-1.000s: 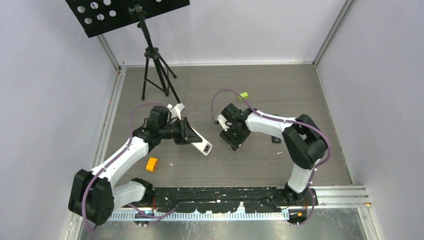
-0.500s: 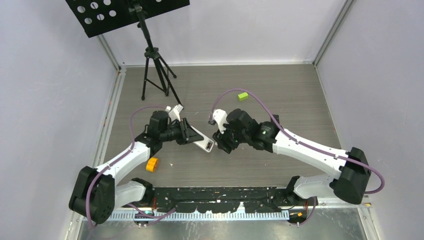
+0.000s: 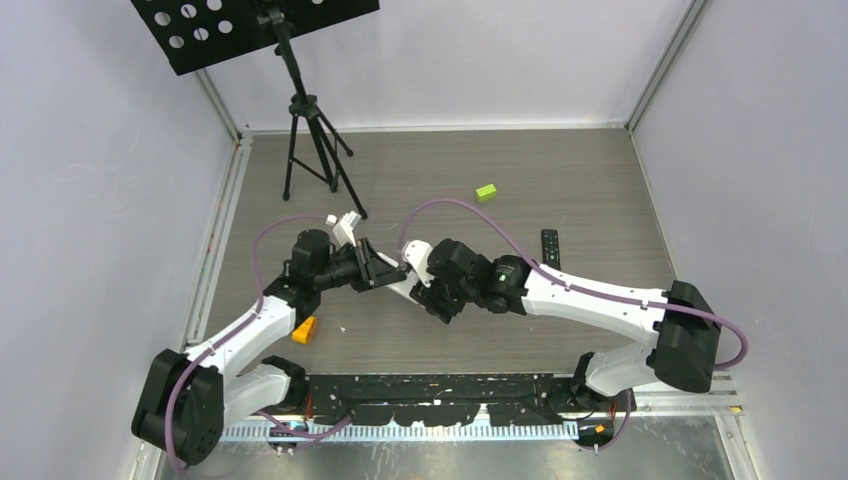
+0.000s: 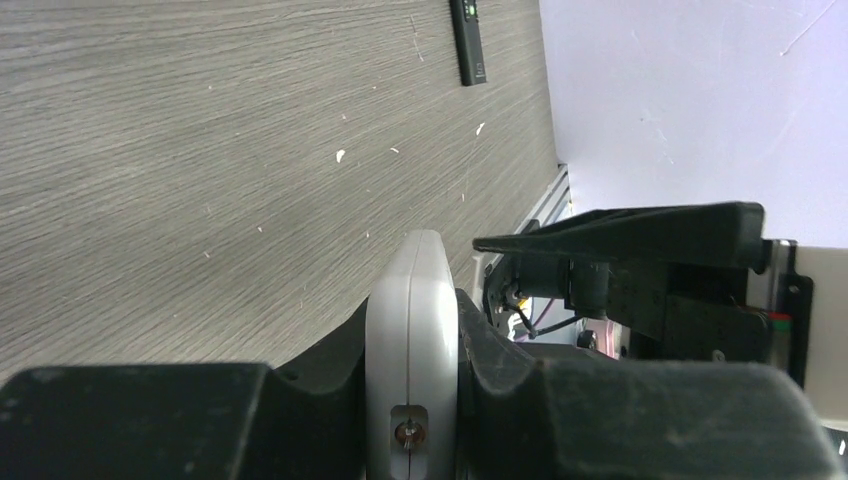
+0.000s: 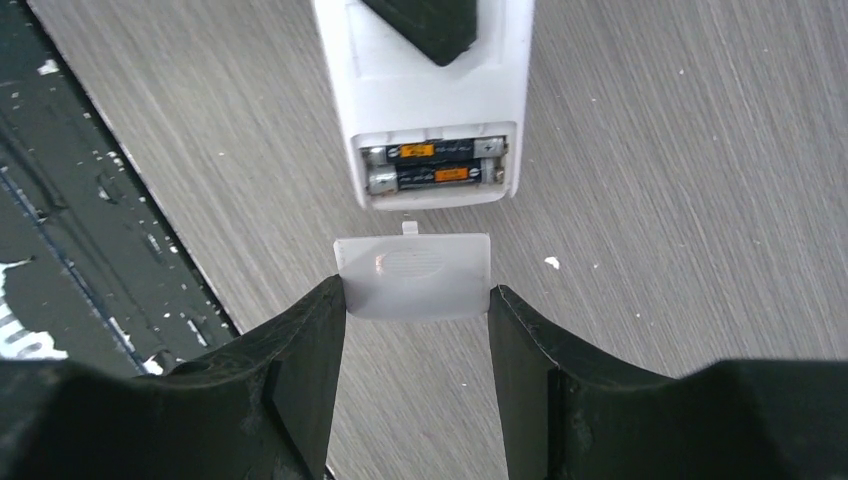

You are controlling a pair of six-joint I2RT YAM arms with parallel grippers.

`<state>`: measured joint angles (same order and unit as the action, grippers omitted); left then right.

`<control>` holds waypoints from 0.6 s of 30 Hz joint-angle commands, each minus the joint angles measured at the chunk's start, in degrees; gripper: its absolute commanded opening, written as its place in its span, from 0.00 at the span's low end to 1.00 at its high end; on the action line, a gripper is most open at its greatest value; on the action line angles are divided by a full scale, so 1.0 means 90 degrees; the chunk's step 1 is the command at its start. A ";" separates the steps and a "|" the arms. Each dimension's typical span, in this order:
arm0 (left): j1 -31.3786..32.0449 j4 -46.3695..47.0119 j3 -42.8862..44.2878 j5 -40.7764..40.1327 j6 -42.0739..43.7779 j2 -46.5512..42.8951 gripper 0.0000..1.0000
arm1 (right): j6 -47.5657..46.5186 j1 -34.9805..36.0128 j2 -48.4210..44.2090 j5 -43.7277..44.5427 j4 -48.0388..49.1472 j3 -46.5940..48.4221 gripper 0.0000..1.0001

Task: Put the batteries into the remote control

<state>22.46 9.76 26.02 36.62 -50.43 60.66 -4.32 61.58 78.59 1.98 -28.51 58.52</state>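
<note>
My left gripper [image 3: 368, 268] is shut on the white remote control [image 3: 393, 282], which stands on edge between its jaws [image 4: 412, 330]. In the right wrist view the remote [image 5: 425, 90] has its compartment uncovered, and two dark batteries [image 5: 435, 150] with orange labels lie side by side inside it. My right gripper [image 5: 415, 300] is shut on a small white battery cover [image 5: 413, 272], pinched by its side edges at the fingertips. The cover sits just short of the compartment's end, its tab pointing at it. From above, the right gripper [image 3: 433, 296] meets the remote's end.
A black remote [image 3: 551, 247] lies on the table to the right, also seen far off as a slim dark remote [image 4: 467, 40]. A lime-green block [image 3: 486, 191] sits further back. An orange block [image 3: 304, 329] lies by the left arm. A tripod [image 3: 310, 150] stands back left.
My right arm has risen and moved slightly left with the cover, at the end of the remote. The left gripper and the remote have hardly moved.
</note>
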 commanded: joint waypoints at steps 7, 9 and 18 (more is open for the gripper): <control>-0.0025 0.0439 -0.0069 0.0261 0.0017 -0.0150 0.00 | 0.0021 0.0140 0.0264 0.0560 0.0517 0.0426 0.48; -0.0025 0.0444 -0.0069 0.0294 0.0028 -0.0153 0.00 | 0.0002 0.0149 0.0278 0.0514 0.0550 0.0448 0.48; -0.0025 0.0483 -0.0063 0.0414 0.0107 -0.0160 0.00 | -0.0021 0.0164 0.0510 0.0433 0.0559 0.0596 0.48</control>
<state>22.46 10.24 25.45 38.59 -50.52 60.10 -4.36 62.57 82.26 5.50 -26.09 61.23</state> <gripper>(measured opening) 0.224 0.562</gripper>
